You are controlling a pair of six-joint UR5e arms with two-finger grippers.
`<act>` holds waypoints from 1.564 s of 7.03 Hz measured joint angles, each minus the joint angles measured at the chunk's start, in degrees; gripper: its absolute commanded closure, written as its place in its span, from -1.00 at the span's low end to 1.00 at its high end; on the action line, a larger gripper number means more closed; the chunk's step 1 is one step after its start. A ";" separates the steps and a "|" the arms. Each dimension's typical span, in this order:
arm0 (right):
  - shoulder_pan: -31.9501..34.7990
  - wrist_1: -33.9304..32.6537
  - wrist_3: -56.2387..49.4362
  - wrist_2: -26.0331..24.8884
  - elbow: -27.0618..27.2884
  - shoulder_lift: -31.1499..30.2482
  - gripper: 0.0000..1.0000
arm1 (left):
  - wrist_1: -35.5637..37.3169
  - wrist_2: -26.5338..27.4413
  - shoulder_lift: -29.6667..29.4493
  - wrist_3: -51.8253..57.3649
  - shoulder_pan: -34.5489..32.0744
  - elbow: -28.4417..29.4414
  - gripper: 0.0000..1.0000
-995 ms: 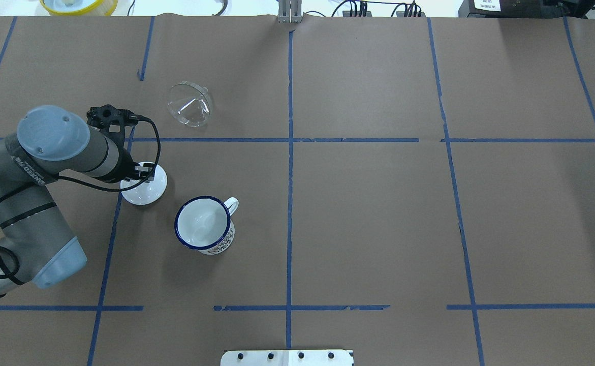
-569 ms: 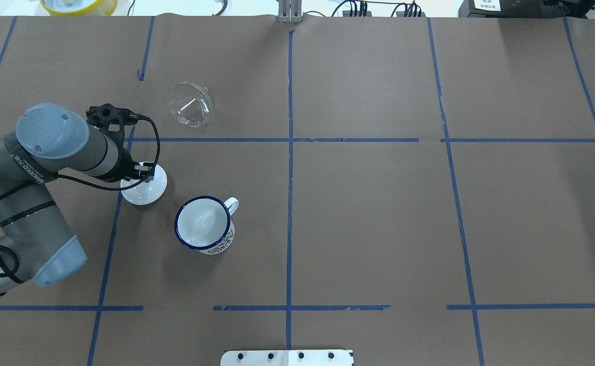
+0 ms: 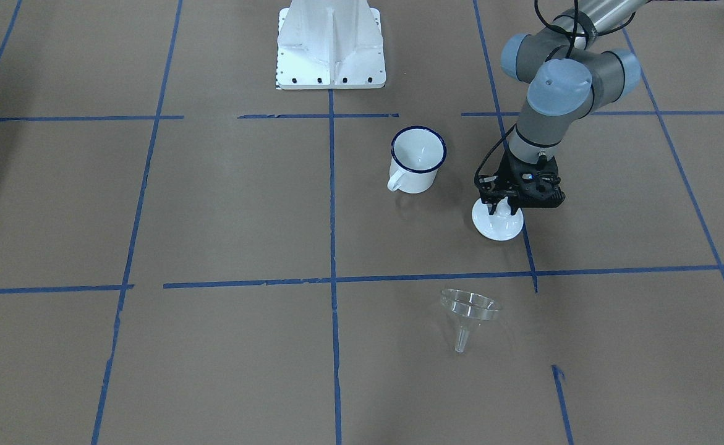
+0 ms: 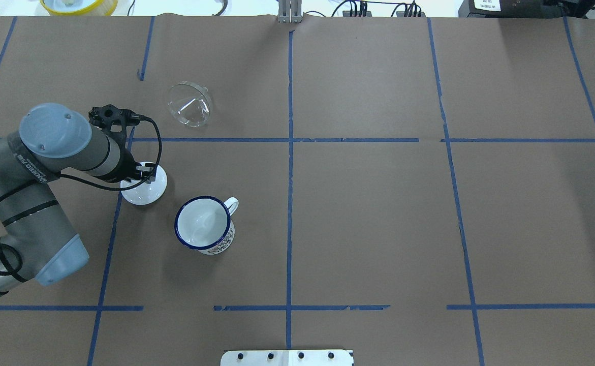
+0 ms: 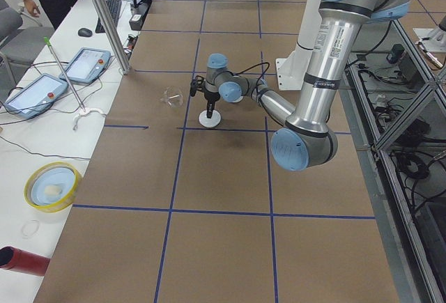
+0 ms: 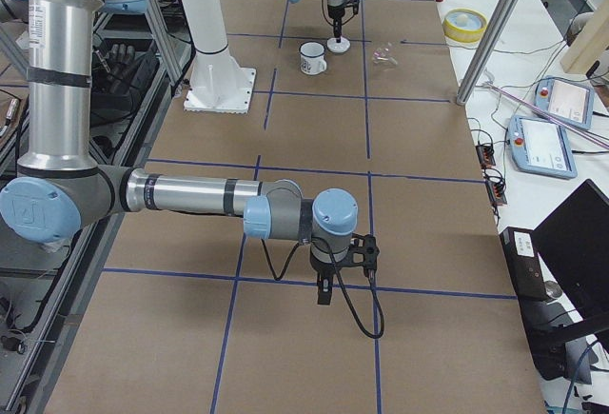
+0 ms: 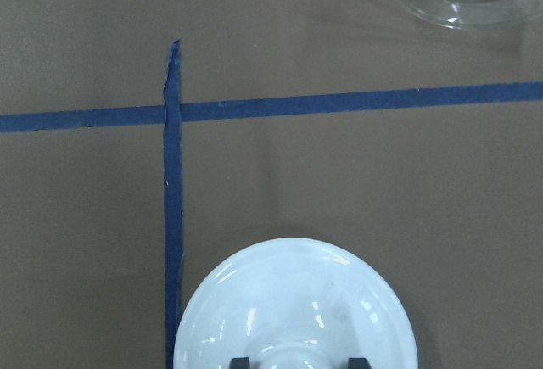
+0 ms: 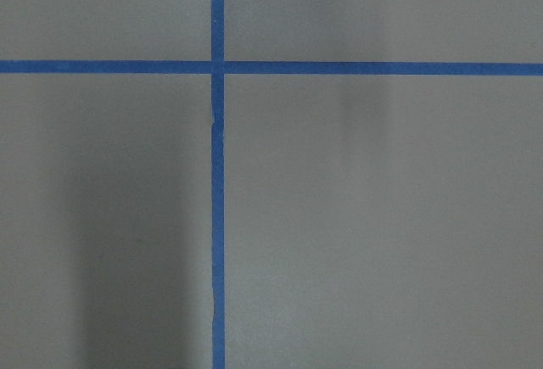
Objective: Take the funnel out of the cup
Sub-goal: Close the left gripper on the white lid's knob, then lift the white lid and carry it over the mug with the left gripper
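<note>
From the front camera I see the left gripper [image 3: 502,210] pointing straight down over a white lid [image 3: 498,227] that lies flat on the brown table [image 3: 213,204]. The gripper's fingers are at the lid's knob. The cup [image 3: 417,162] stands upright just beside the lid, nearer the robot's base. The funnel [image 3: 468,309] is out of the cup, well apart from it. It lies tipped on the table on the far side of a blue tape line [image 3: 399,278], with its spout pointing away from the robot. From overhead, the left arm comes in at the left, the lid sits between funnel and cup, and the cup's handle points up and to the right. In the left side view, the funnel and lid are small and near each other beside the far end of the arm. In the right side view, the right gripper [image 6: 324,292] hangs above the table far from all three things. I cannot tell whether its fingers are parted or closed. The left wrist camera shows two dark fingers [image 7: 240,361] on either side of the knob, not yet grasping the lid, with the funnel's rim at the top edge. The right wrist camera shows only crossed tape on brown paper.
</note>
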 measured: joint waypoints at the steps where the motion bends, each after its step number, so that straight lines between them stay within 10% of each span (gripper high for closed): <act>1: 0.00 0.00 0.00 0.00 0.00 0.00 -1.00 | -0.01 -0.01 -0.02 0.00 -0.03 0.00 0.04; 3: 0.00 0.00 0.00 0.00 -0.03 0.00 -1.00 | -0.01 -0.01 -0.03 0.00 -0.08 -0.01 0.13; 6: 0.00 0.00 0.00 0.00 0.00 0.00 -1.00 | 0.00 -0.04 -0.16 0.00 -0.09 -0.06 1.00; 11: 0.00 0.00 0.00 0.00 0.00 0.00 -1.00 | 0.03 -1.94 -0.20 0.00 -2.41 -0.91 1.00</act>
